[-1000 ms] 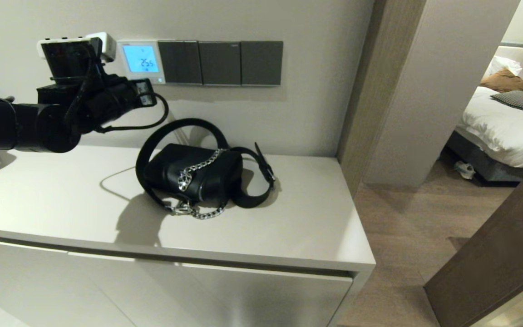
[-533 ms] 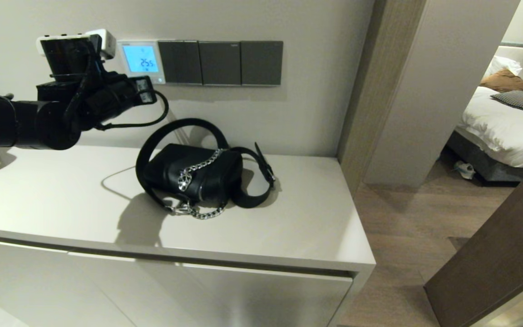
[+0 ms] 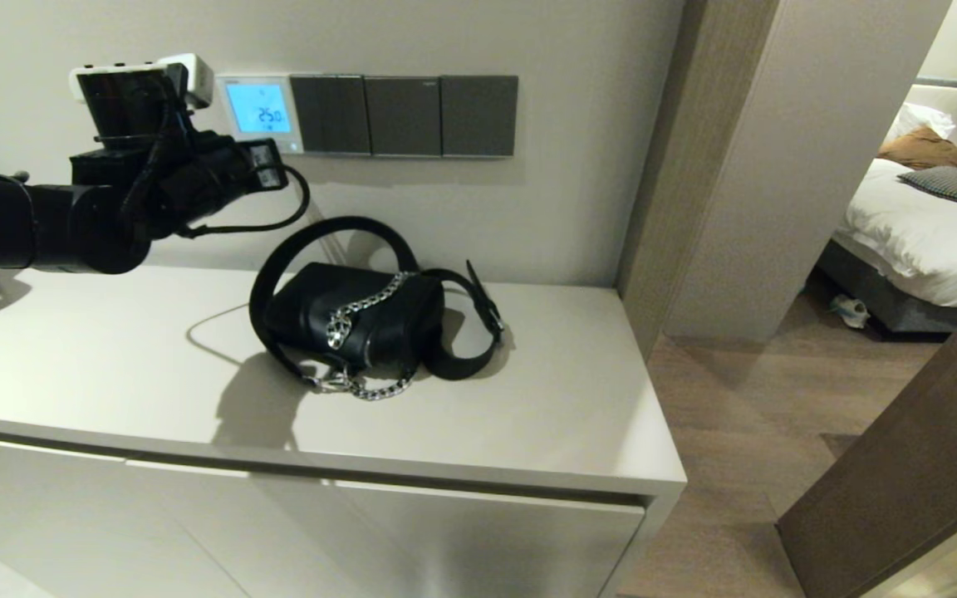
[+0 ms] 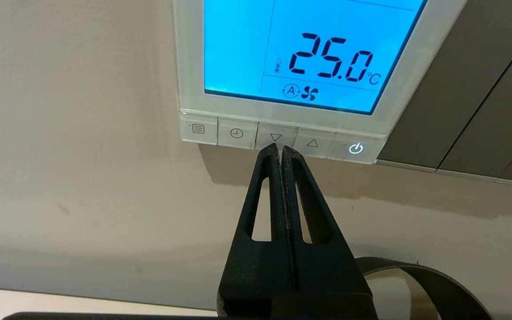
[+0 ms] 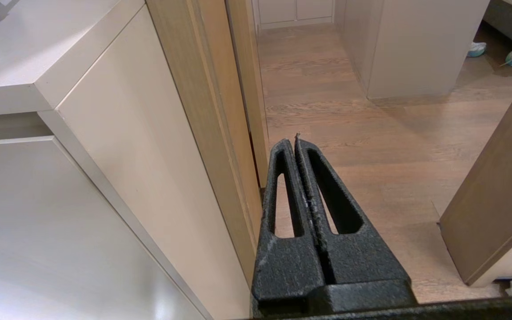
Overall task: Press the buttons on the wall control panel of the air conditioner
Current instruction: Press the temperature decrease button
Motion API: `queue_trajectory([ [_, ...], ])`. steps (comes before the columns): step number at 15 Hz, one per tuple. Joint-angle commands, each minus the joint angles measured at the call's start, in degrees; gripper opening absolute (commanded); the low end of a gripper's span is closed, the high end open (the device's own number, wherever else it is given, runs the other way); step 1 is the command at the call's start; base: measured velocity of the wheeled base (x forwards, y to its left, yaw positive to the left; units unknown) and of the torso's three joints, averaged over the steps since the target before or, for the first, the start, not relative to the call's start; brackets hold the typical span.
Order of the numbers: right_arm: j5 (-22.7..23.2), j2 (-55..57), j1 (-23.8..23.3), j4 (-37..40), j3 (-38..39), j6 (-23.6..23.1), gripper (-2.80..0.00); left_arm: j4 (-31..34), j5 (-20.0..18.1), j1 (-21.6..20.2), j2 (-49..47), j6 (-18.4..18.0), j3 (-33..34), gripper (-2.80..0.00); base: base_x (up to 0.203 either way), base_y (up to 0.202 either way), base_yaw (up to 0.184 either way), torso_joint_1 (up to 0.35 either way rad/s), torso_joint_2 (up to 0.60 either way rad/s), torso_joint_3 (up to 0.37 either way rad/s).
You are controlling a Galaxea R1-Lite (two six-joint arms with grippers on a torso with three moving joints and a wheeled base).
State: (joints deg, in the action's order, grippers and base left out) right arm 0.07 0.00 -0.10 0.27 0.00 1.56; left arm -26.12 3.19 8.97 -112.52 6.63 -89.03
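Note:
The white wall control panel point(image 3: 258, 112) glows light blue and reads 25.0. In the left wrist view its screen point(image 4: 309, 49) sits above a row of small pale buttons point(image 4: 238, 133). My left gripper point(image 4: 281, 149) is shut and empty, and its tips are at the lower edge of the down-arrow button point(image 4: 275, 133). In the head view the left gripper point(image 3: 269, 162) is raised at the wall just below the panel. My right gripper point(image 5: 296, 141) is shut and empty. It hangs low beside the cabinet's end over the wooden floor, out of the head view.
Three dark grey switch plates point(image 3: 404, 115) adjoin the panel on its right. A black handbag with a chain and strap point(image 3: 354, 320) lies on the pale cabinet top point(image 3: 113, 357) below. A doorway to a bedroom opens at the right.
The screen's reading has gone from 25.5 to 25.0. The left gripper has stayed at the panel's lower edge, shifting only slightly.

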Motion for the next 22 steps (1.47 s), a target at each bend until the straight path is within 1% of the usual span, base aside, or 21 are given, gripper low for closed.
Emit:
queue_trajectory([
  [1,0.0,0.1,0.0,0.0,0.1,0.0,-2.80,-0.5,0.1,0.0,0.8,0.0,1.3,-2.80,0.000,0.000,0.000,0.000,0.00,0.000],
  [9,0.0,0.1,0.0,0.0,0.1,0.0,-2.80,-0.9,0.1,0.3,2.7,0.1,3.5,-2.80,0.000,0.000,0.000,0.000,0.00,0.000],
  [22,0.0,0.1,0.0,0.0,0.1,0.0,-2.80,-0.9,0.1,0.5,2.6,0.0,3.4,-2.80,0.000,0.000,0.000,0.000,0.00,0.000],
])
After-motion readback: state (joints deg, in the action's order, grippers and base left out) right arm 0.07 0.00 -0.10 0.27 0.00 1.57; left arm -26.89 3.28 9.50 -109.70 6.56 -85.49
